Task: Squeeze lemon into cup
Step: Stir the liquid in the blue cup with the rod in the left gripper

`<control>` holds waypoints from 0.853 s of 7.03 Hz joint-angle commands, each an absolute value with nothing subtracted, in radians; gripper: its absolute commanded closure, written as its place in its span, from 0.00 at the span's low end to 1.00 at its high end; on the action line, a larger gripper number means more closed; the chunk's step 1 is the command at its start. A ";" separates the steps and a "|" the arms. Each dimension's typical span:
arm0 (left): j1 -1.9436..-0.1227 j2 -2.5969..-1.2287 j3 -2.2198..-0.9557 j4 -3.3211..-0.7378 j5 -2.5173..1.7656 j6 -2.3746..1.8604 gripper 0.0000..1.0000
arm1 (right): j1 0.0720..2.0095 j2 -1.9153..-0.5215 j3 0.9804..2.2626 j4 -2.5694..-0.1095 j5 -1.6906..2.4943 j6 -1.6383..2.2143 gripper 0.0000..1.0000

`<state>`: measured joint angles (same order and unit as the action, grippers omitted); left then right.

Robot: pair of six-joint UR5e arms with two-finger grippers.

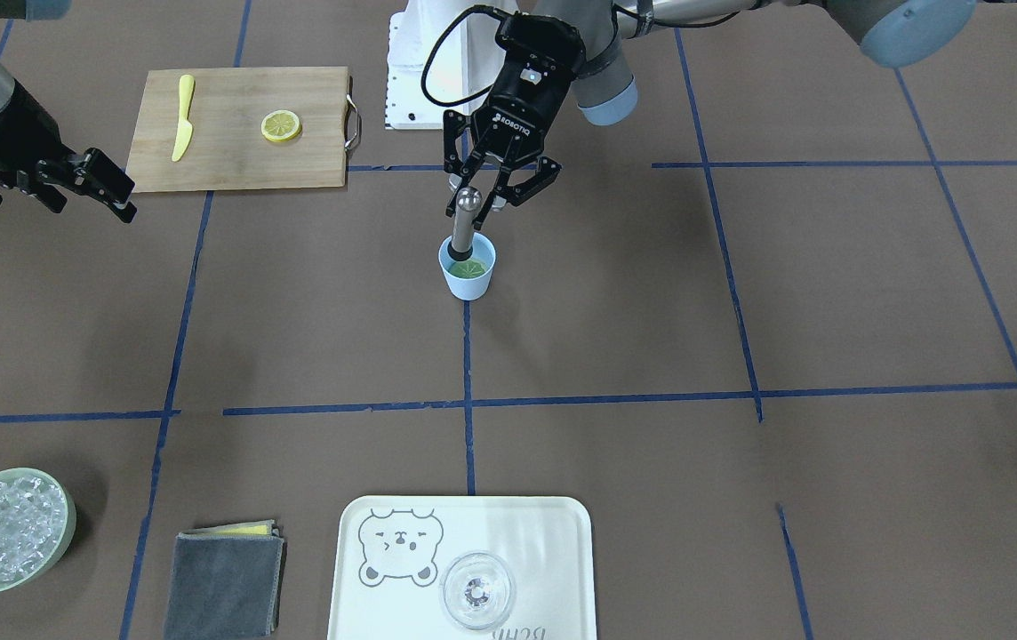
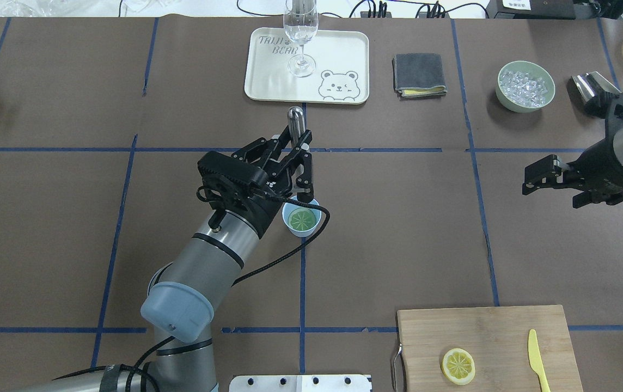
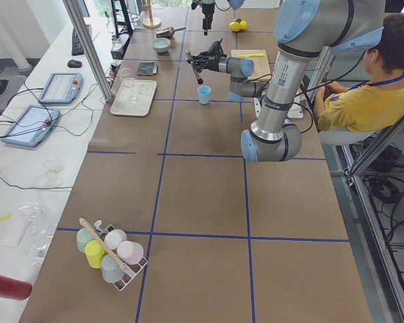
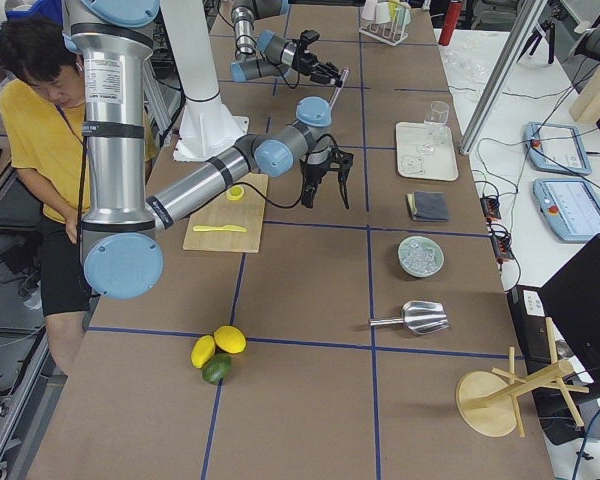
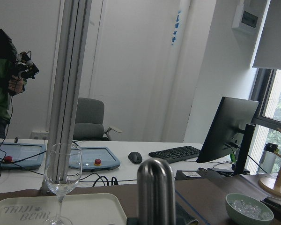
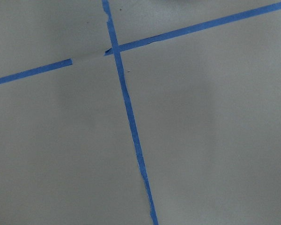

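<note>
Here, in the front-facing view, the left gripper is clamped on the upper shaft of a metal muddler. Its dark foot is still above the cup at mid-table, not yet on the lemon lying flat on the cup's floor. The right gripper hangs well apart at the table's right side, fingers spread and empty, near the cutting board that carries the second slice. The overhead view shows the slice face-up and greenish inside the cup, just beside the left claw on its near side. In the right-side view the near claw's fingers stand apart over bare table. The left wrist view gives only the muddler's domed top, with a glass on a tray beyond. The right wrist view shows only taped tabletop. The slice looks thin, stiff and light, awkward to pinch where it lies, so pressing from above suits it. The cup likely tips or slides easily, so it would be steadied by its wall.
</note>
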<state>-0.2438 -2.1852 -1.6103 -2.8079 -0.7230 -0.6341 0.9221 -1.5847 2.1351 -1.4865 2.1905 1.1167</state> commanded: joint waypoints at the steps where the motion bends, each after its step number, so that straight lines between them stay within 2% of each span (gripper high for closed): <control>1: -0.219 -2.187 -1.594 -2.809 -0.723 -0.634 1.00 | 0.922 -1.586 2.134 -1.486 2.191 1.117 0.00; 6: -0.207 -2.184 -1.517 -2.821 -0.721 -0.634 1.00 | 0.922 -1.592 2.138 -1.486 2.191 1.117 0.00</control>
